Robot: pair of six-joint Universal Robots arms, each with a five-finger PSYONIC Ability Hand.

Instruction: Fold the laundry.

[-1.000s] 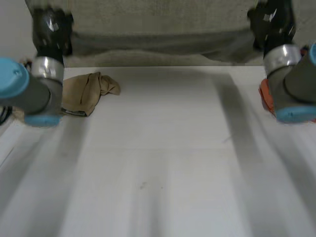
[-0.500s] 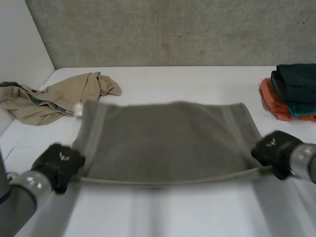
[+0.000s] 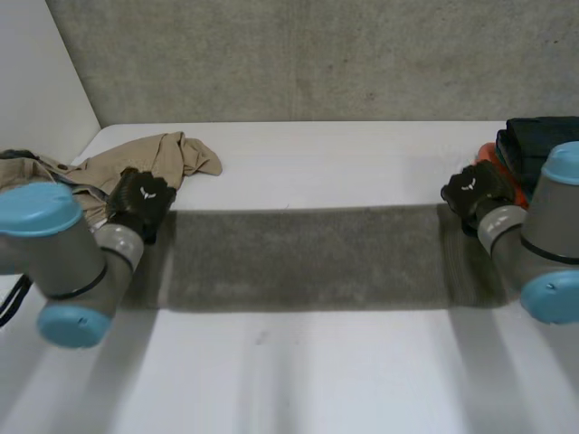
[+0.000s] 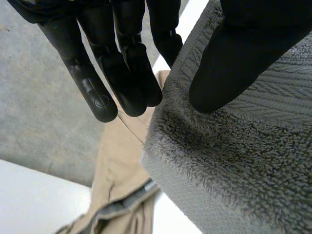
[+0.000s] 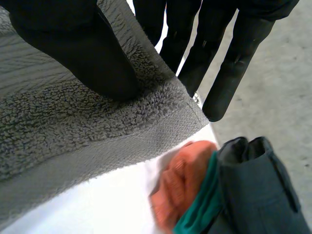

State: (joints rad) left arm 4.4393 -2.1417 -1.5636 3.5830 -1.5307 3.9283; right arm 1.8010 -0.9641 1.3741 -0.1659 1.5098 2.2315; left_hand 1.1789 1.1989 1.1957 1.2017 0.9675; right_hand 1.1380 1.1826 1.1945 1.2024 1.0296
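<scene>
- Head view, far left: a tan garment [image 3: 154,163] is lying crumpled in soft, loose folds at the back corner of the white table [image 3: 317,362], just beside my left hand.
- My left hand [image 3: 140,203] is sitting at the far left corner of the grey towel [image 3: 308,258]. In the left wrist view my thumb [image 4: 243,53] is pressing down into the looped pile. My straight fingers [image 4: 126,73] are running behind the towel's edge, so I am pinching that corner between them.
- Between my two hands the towel is lying spread as a long, flat rectangle across the middle of the table. Its surface is showing as fluffy terry, with a flatter, ribbed band running along the hem.
- My right hand [image 3: 475,192] is resting at the towel's far right corner. In the right wrist view my thumb [image 5: 97,58] is bearing down on the thick pile, and my fingers [image 5: 229,63] are reaching past the hem behind it. That corner is being nipped the same way.
- Far right, a stack of folded clothes [image 3: 534,140] is sitting close to my right hand. A smooth dark slate piece is lying on top, a teal layer under it, and a nubby orange one at the bottom. I cannot tell whether the orange piece is touching the towel's corner.
</scene>
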